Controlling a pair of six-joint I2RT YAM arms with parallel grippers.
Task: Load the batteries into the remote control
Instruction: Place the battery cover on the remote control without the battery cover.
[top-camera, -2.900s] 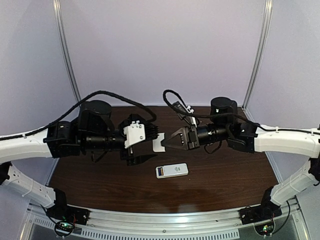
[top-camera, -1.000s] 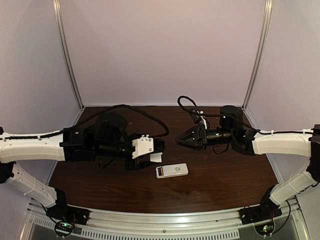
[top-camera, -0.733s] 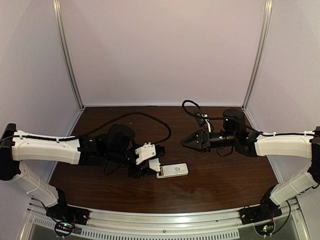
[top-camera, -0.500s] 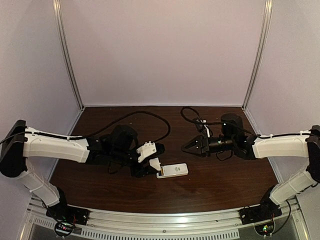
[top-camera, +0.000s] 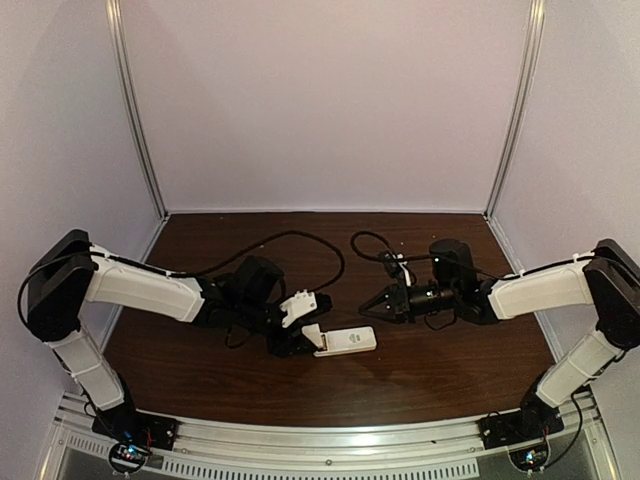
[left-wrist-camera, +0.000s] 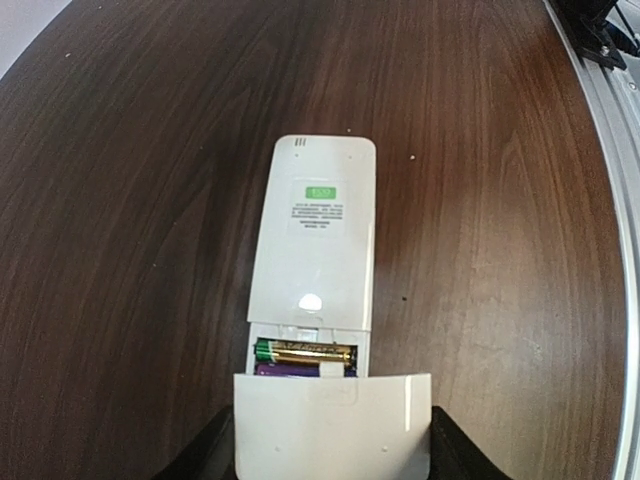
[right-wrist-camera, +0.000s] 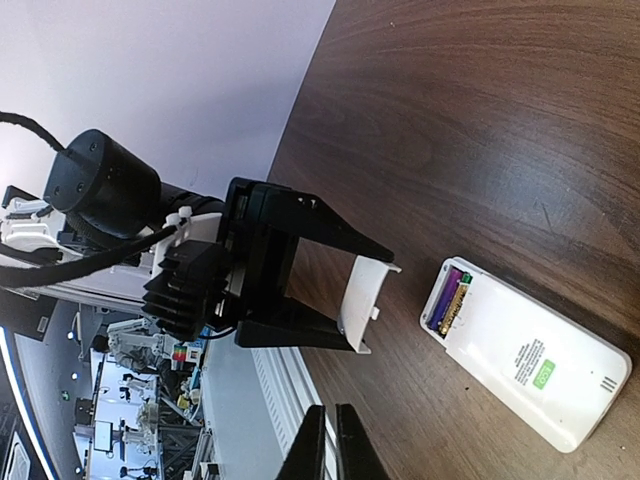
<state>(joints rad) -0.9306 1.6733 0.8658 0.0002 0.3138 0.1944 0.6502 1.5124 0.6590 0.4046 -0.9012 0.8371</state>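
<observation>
On the surface, the remote control lies back-up, both batteries seated. Left end effector pinches the battery cover beside it; right end effector is pressed together. Closing seemingly remains.

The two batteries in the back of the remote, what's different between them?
The gold battery has a green end, while the purple battery looks dark. The gold battery shows whole and lies nearer the label of the remote; the purple battery sits at the open end, partly hidden behind the loose cover. Both lie side by side, crosswise in the compartment.
</observation>
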